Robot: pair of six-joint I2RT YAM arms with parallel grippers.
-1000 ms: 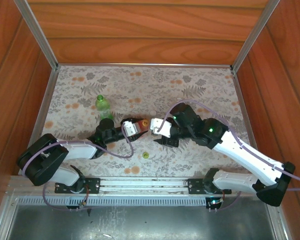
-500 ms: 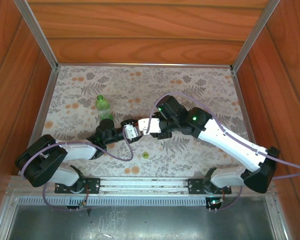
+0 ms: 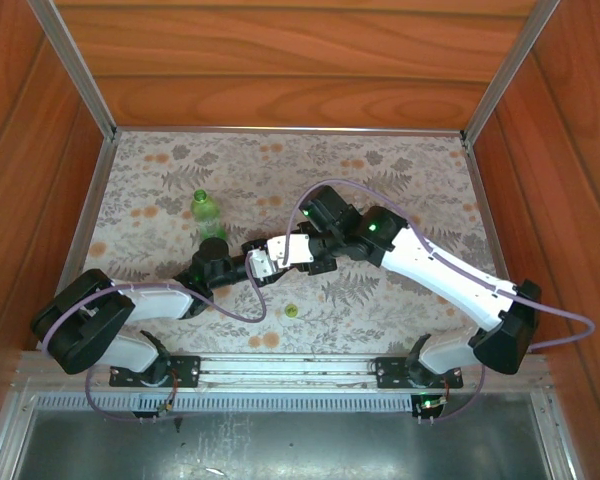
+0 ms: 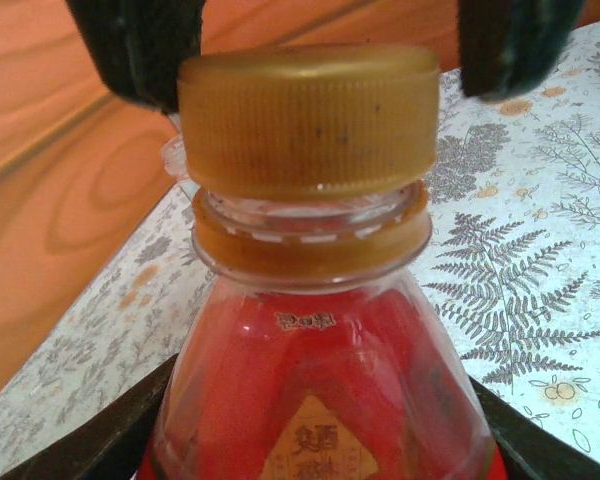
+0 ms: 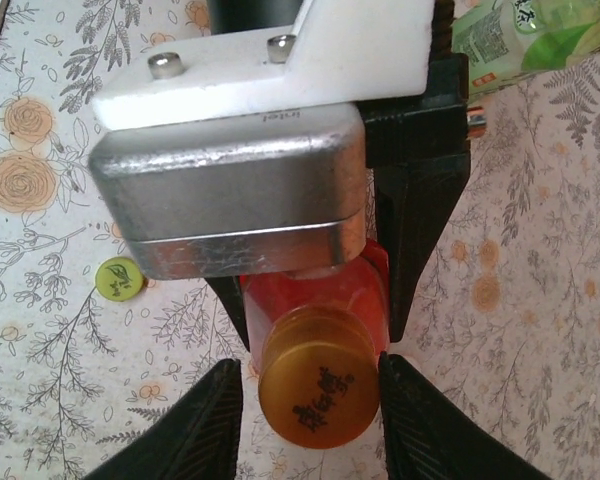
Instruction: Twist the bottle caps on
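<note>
My left gripper (image 3: 263, 263) is shut on the red bottle (image 4: 320, 400), holding it by the body with the neck pointing at the right arm. The orange cap (image 4: 310, 120) sits on the bottle's neck. My right gripper (image 5: 310, 405) is around that orange cap (image 5: 317, 390), its fingers (image 5: 205, 420) close against both sides. The two grippers meet above the middle of the table, the right gripper (image 3: 283, 256) on the bottle's far end. The green bottle (image 3: 204, 212) stands upright to the left. A yellow-green cap (image 3: 292, 311) lies on the cloth near the front.
The floral tablecloth (image 3: 400, 190) covers the table, with wooden walls behind and at both sides. In the right wrist view the green bottle (image 5: 510, 35) lies past the left arm and the yellow-green cap (image 5: 119, 278) is left of it.
My right arm has swung left and brought its gripper over the bottle's cap, and its jaws have narrowed around it. The left gripper has kept its hold, hardly moving.
</note>
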